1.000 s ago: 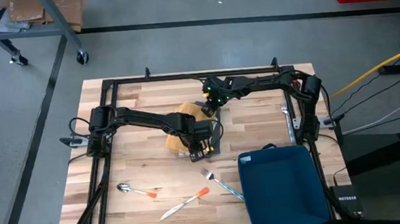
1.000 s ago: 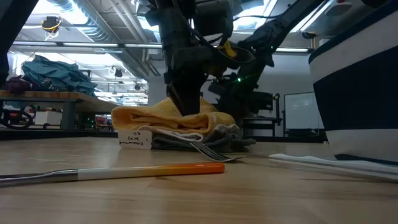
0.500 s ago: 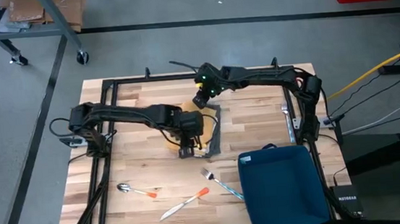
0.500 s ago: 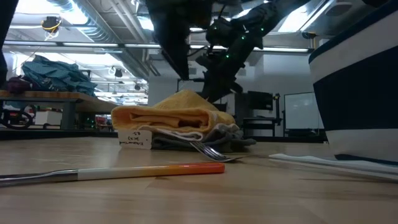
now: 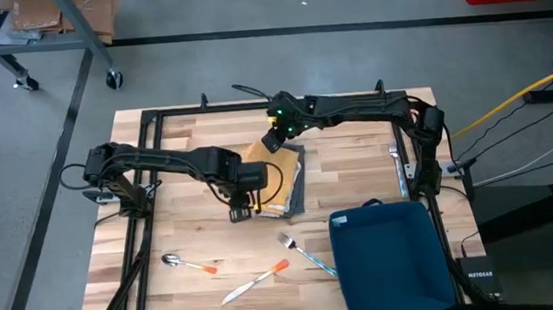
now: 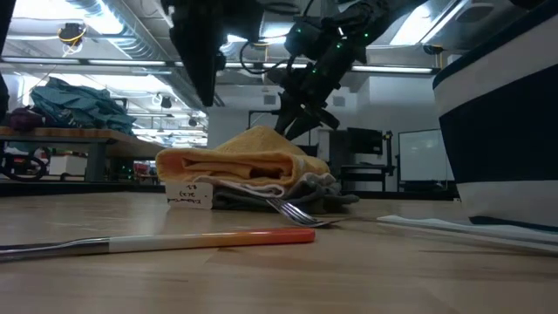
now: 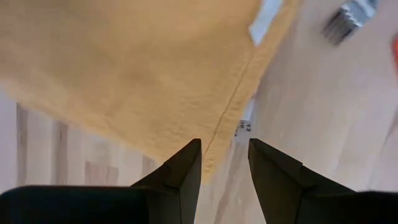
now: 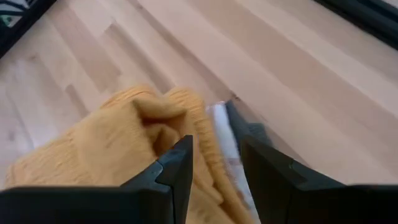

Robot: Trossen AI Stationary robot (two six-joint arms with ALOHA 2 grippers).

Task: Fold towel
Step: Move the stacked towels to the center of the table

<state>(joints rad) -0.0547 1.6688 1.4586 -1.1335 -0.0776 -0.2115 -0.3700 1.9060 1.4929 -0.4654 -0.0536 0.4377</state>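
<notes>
- Light wooden plank tabletop (image 5: pixel 195 252) carries everything; black frame rails run along its edges.
- Dark blue rectangular fabric bin (image 5: pixel 391 260) sits well apart from both tools, at the near right corner of the tabletop; in the low view it fills the right edge (image 6: pixel 501 113).
- Mustard-yellow terry towel (image 5: pixel 276 175), bunched and partly folded over a grey-and-white layer, lies mid-tabletop between the two tools. In the low view it is a rounded heap (image 6: pixel 244 161) with a white printed tag hanging at its front.
- Left tool (image 5: pixel 242 210) hangs just beside the towel's near-left edge, raised clear of it. In the left wrist view its fingers (image 7: pixel 180 171) are spread a little, nothing between them, yellow cloth (image 7: pixel 124 68) directly beyond.
- Right tool (image 5: pixel 273 138) is at the towel's far edge, just above it. Right wrist view: fingers (image 8: pixel 177 165) parted slightly, empty, the towel's crumpled folds (image 8: pixel 118 149) just ahead.
- Orange-handled metal knife (image 5: pixel 255 280), orange-handled spoon (image 5: pixel 188 264) and blue-handled fork (image 5: pixel 307 254) lie on the near side of the towel, well apart from both tools.
</notes>
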